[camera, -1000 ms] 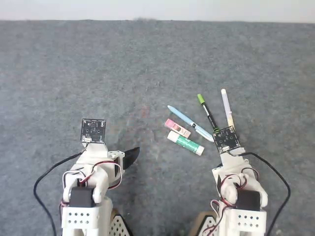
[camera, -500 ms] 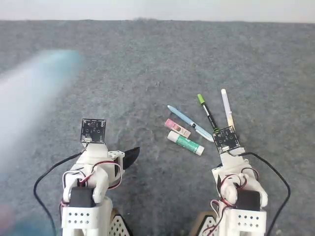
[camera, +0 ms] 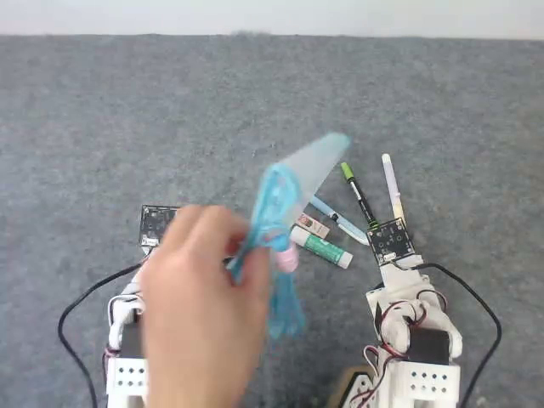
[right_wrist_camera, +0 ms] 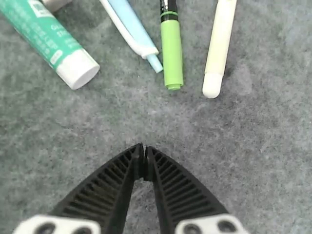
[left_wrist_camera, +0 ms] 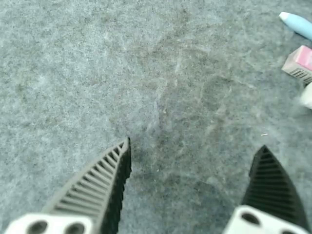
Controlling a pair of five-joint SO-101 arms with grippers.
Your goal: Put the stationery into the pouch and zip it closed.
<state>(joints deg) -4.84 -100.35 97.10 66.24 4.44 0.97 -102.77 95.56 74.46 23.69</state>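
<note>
Grey carpet [camera: 127, 110], pale wall [camera: 272, 17], blurred pouch [camera: 308, 167] perhaps

A person's blurred hand [camera: 204, 314] covers the left arm [camera: 126, 376], holding perhaps the pouch [camera: 280, 212].

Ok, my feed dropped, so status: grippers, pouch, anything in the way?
Left gripper open, empty. Right gripper shut, empty, near green pen. Pouch held up in a person's hand, which covers left arm.
</note>
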